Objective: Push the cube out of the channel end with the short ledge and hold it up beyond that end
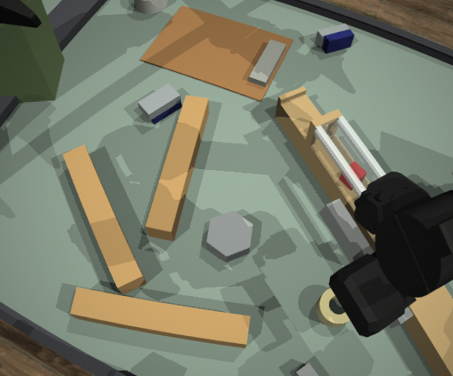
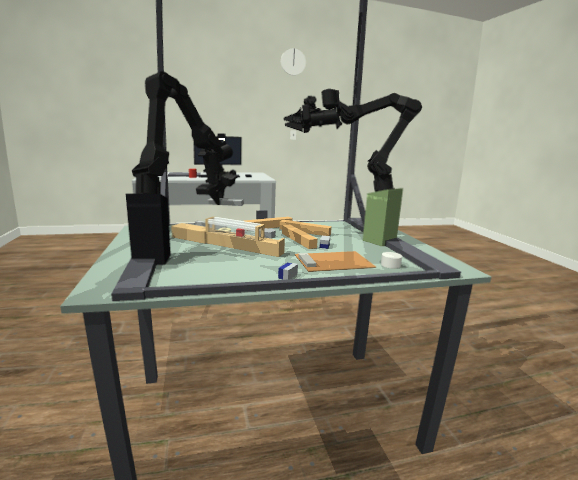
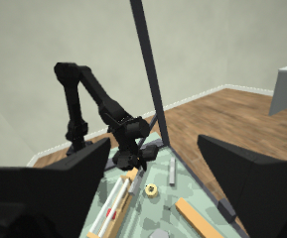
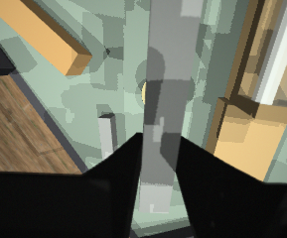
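Note:
The red cube (image 1: 356, 171) (image 2: 240, 232) (image 3: 111, 213) lies inside the wooden channel (image 1: 295, 135) (image 2: 227, 243), under the roof's white strips (image 1: 338, 159). The channel's short ledge ends in a raised lip (image 1: 292, 93). The long ledge (image 4: 252, 144) is at its opposite end. My right gripper (image 4: 157, 139) (image 2: 219, 200) is shut on a long grey bar (image 1: 348, 230) (image 2: 235, 202) (image 4: 170, 59), held above the table beside the channel toward the long-ledge end. The arm hides its fingertips in the top view. My left gripper (image 2: 285, 120) is open and empty, high above the table.
A yellow ring (image 1: 324, 309) and a grey hexagonal block (image 1: 229, 234) lie beside the channel. Wooden beams (image 1: 178, 161) (image 1: 101, 214) (image 1: 157, 316) lie farther off. An orange mat (image 1: 202, 48) bearing a grey bar (image 1: 268, 60) and a blue-grey block (image 1: 335, 38) are near the lip end.

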Robot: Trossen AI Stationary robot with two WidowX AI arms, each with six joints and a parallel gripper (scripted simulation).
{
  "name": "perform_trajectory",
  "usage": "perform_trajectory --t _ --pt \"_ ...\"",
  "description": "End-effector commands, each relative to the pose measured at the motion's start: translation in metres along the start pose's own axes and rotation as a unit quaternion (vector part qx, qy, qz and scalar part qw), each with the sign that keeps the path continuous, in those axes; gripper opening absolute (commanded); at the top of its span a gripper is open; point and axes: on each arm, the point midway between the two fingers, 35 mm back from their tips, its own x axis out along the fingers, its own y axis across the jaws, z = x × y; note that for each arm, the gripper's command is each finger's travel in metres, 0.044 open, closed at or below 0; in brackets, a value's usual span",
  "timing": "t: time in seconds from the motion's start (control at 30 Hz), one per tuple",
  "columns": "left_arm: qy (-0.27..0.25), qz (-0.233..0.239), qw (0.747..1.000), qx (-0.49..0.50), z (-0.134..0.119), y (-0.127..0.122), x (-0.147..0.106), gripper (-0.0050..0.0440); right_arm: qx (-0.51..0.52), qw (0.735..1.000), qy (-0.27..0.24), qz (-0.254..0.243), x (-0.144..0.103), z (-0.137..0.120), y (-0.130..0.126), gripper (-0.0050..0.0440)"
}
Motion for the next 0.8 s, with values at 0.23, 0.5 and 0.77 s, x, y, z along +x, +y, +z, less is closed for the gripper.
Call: perform_trajectory --t 0.23,0.5,0.77 --pt "-0.009 0.001 1.000 0.001 0.007 0.000 -0.001 0.0400 0.011 0.998 0.043 0.039 -0.022 -0.092 0.015 0.0000" --pt "-0.009 0.001 1.000 0.001 0.007 0.000 -0.001 0.0400 0.023 0.996 0.076 0.032 -0.030 -0.143 -0.001 0.0000" --pt "-0.009 0.001 1.000 0.001 0.007 0.000 -0.001 0.0400 0.019 0.997 0.041 -0.069 0.014 -0.107 -0.064 0.0000"
